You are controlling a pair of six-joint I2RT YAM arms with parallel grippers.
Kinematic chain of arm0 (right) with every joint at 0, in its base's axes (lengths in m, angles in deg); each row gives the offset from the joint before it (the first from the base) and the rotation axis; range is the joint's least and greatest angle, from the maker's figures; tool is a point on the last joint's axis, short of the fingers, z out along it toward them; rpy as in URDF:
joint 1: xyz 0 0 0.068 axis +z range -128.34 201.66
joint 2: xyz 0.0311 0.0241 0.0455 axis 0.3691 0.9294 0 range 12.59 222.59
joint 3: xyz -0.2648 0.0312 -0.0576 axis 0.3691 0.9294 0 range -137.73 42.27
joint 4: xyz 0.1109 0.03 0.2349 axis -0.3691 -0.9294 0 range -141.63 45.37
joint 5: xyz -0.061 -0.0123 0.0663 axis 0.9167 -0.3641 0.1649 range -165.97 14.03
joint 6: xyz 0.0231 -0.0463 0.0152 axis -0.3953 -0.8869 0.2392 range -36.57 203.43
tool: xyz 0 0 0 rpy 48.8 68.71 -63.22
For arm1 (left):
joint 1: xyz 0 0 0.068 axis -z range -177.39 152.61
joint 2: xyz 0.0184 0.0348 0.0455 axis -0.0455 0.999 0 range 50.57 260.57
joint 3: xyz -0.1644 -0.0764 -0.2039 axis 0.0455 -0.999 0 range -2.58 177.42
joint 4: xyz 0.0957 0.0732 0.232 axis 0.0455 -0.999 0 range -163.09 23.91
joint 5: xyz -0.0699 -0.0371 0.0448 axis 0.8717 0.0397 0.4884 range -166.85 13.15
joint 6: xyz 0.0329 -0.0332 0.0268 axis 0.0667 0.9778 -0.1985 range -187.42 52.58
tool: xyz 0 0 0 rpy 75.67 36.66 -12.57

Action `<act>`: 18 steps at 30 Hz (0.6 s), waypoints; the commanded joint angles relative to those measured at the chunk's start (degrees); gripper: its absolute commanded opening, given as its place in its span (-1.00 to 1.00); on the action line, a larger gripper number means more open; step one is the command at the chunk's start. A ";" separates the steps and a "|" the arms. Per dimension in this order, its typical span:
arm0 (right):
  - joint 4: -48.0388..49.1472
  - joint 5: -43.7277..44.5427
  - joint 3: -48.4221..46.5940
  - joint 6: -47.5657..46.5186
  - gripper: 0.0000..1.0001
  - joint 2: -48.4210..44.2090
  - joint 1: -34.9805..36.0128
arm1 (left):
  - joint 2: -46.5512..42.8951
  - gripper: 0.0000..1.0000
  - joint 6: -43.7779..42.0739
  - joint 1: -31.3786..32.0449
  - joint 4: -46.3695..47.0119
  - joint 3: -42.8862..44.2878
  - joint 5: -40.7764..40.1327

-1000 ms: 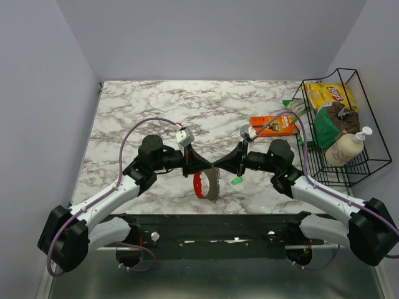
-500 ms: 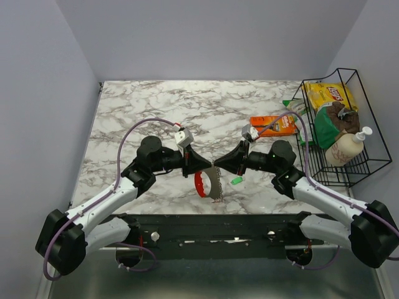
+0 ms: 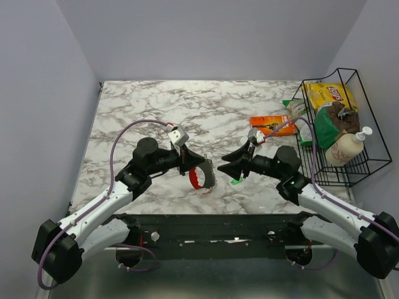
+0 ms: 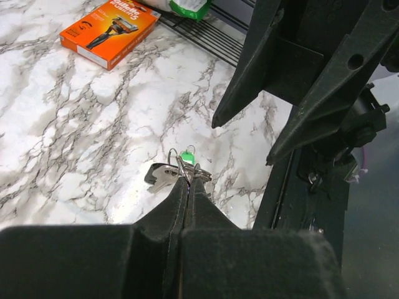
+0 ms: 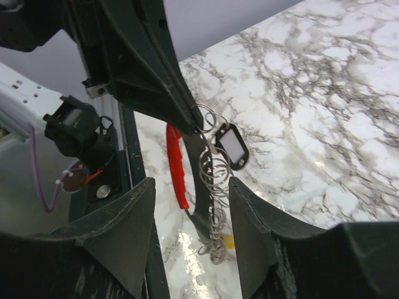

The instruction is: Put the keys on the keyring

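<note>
An orange packet (image 3: 272, 125) lies on the marble bench (image 3: 156, 106). Nearby, a wire basket (image 3: 330, 75) holds a chip bag (image 3: 328, 95) and pump bottle (image 3: 345, 148).

A white tabletop (image 3: 156, 106) veined with grey marble stands boxed in by plain pale lavender-grey walls (image 3: 212, 37) behind and on both sides, under soft even light.

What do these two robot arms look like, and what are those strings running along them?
The left arm and right arm have white shells with chunky black joints. A purple cable loops along each to a small white box at the wrist. The left gripper and right gripper each end in two matte black, wedge-shaped fingers tapering to points.
</note>
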 commanded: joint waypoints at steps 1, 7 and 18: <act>-6.95 10.51 -0.37 -0.85 0.19 -1.30 -0.48 | -1.17 -1.00 -2.07 0.13 -4.33 2.36 -5.08; -19.78 27.37 -3.17 1.52 0.28 0.63 -1.27 | 1.28 -1.00 -4.53 2.85 -10.66 5.43 -7.81; -35.44 42.19 -2.57 7.76 0.15 5.03 -3.38 | 4.10 -1.00 -6.12 5.58 -14.45 6.41 -10.63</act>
